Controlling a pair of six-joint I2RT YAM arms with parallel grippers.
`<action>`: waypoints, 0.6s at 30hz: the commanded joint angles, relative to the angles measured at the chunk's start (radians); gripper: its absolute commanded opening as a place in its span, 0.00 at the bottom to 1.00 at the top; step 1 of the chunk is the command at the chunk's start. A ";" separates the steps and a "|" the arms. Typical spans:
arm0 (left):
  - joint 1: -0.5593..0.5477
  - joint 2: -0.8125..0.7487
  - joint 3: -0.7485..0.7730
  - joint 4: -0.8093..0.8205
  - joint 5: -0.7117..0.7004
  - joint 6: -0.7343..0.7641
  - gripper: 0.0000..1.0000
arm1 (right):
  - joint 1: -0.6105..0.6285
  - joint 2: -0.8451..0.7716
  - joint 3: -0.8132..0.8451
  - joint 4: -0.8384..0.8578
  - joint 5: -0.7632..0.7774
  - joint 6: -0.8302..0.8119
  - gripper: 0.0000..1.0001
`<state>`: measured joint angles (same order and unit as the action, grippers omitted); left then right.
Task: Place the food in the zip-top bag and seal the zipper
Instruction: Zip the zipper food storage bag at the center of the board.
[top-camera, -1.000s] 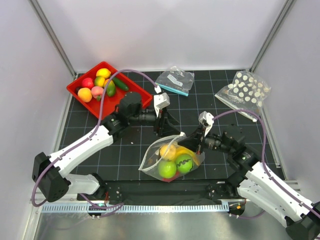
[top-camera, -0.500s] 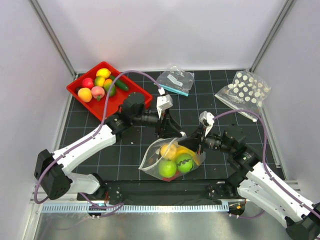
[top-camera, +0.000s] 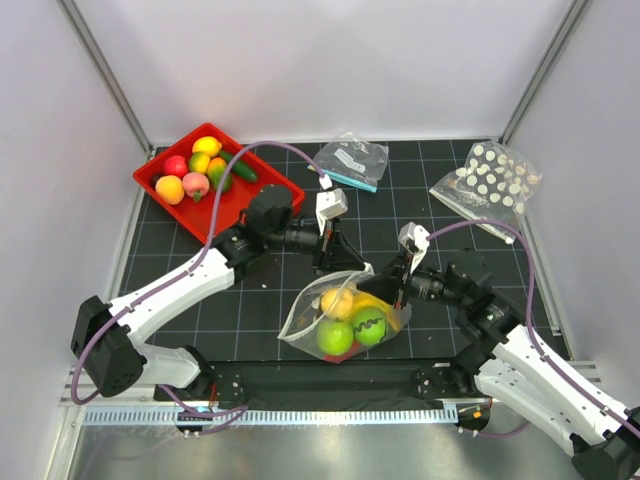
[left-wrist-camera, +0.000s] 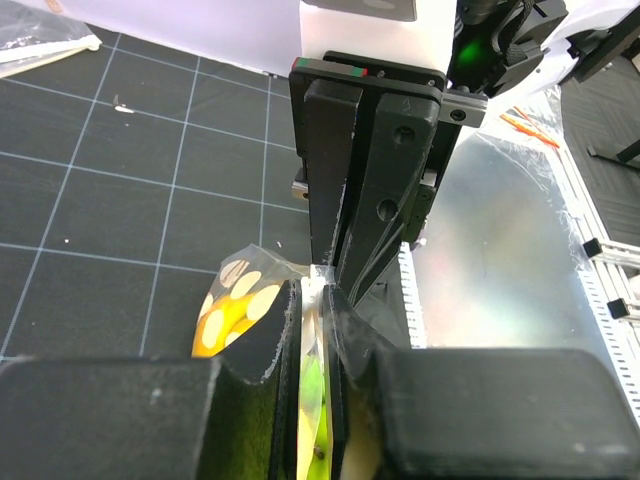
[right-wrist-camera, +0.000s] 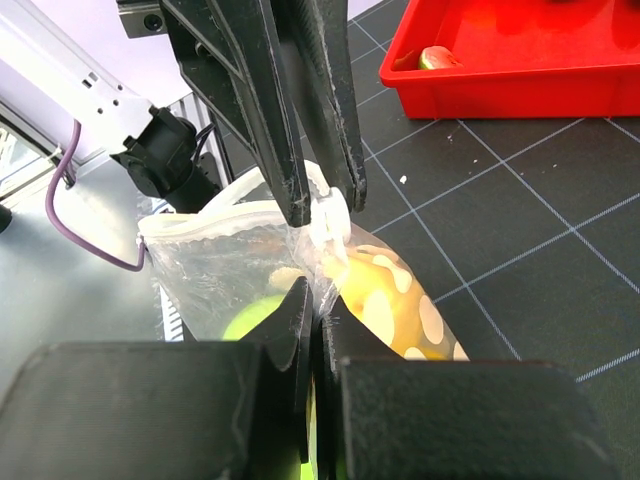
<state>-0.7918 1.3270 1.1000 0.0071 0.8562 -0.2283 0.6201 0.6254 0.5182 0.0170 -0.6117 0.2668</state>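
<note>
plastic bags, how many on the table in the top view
3: the zip-top bag with fruit at front centre, a clear bag with a teal strip at back centre, a white-dotted bag at back right.

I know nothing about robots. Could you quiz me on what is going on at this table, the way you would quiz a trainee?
1. True or false: the red tray is empty.
2. Pick one. The left gripper and right gripper are both shut on:
A) a banana
B) the rim of the dotted zip-top bag
C) the tray's edge
3. Fill in: the two round fruits at the near end of the bag are ___.

Key:
1. False. Toy fruits lie in it.
2. B.
3. Green.
</note>
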 joint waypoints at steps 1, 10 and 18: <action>-0.004 0.005 0.038 0.030 0.003 -0.016 0.00 | 0.006 -0.024 0.057 0.046 0.007 -0.008 0.01; -0.006 0.003 0.047 0.022 0.047 -0.023 0.00 | 0.006 -0.084 0.046 0.026 0.059 -0.018 0.63; -0.006 -0.002 0.054 0.019 0.087 -0.026 0.00 | 0.004 -0.121 0.045 0.020 0.067 -0.020 0.47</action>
<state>-0.7921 1.3289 1.1091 0.0036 0.8967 -0.2371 0.6201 0.5079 0.5205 0.0139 -0.5594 0.2546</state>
